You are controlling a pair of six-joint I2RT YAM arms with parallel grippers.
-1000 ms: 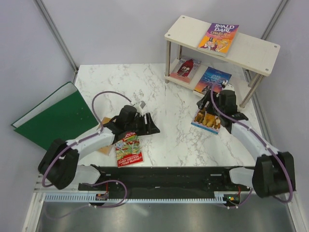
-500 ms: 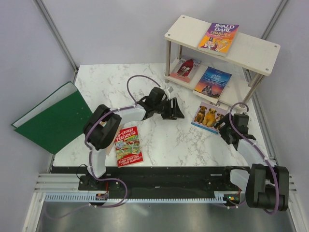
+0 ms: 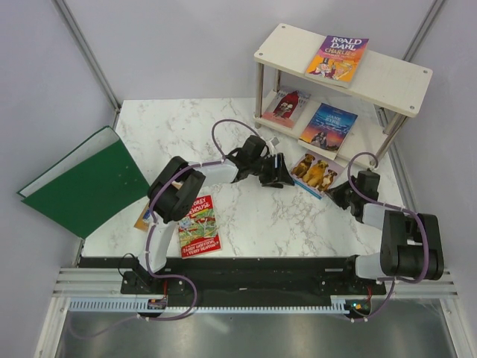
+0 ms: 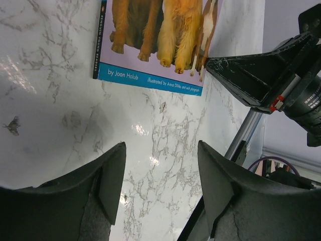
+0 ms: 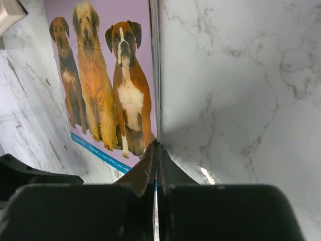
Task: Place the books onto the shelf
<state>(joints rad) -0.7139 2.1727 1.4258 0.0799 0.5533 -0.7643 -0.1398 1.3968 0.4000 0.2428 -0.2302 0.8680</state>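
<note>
The left fingers (image 4: pixel 108 186) are apart (quite wide), and the dog book (image 4: pixel 155 40) lies flat on the worktop (image 4: pixel 150 130) just ahead. The right fingers (image 5: pixel 143 175) are squeezed together, touching its corner.

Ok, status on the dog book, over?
Left claw open, facing the dog book. Right claw shut at its corner. Book flat on table, off the shelf.
</note>
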